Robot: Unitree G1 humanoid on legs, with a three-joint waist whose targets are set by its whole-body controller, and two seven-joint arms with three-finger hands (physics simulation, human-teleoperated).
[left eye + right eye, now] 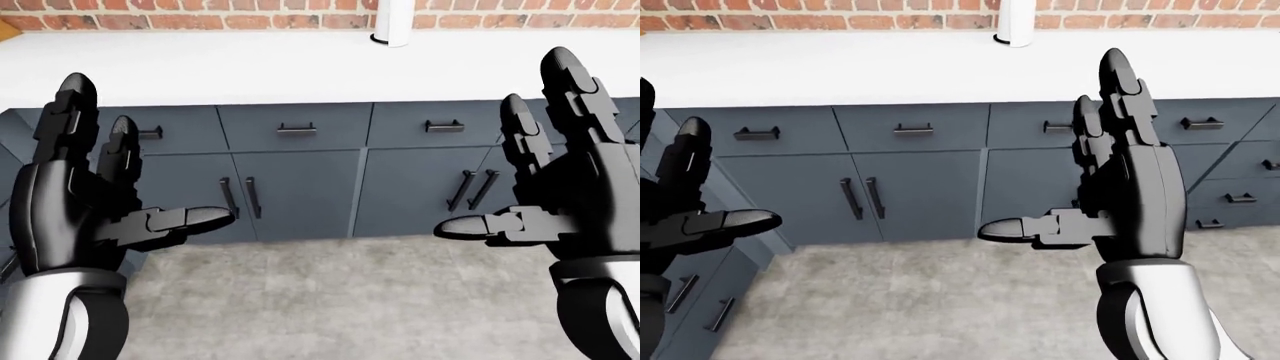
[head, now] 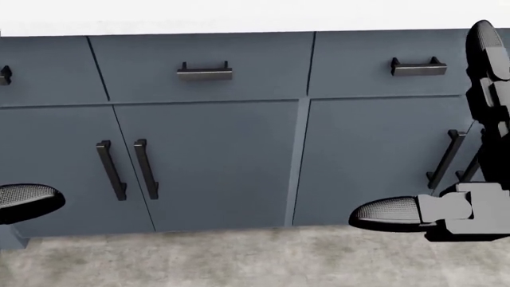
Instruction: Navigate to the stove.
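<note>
stove out of view; left hand (image 1: 85, 195), right hand (image 1: 1120, 187) spread open, holding nothing, facing cabinets (image 2: 215, 155).

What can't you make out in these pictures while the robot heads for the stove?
- Stove: in no view; only the white counter and blue cabinets show.
- White cylinder on the counter: its upper part is cut off by the top edge of both eye views.
- Left hand: in the head view only a fingertip shows at the left edge.
- Cabinet doors at the left-eye view's right: partly hidden behind the right hand.
</note>
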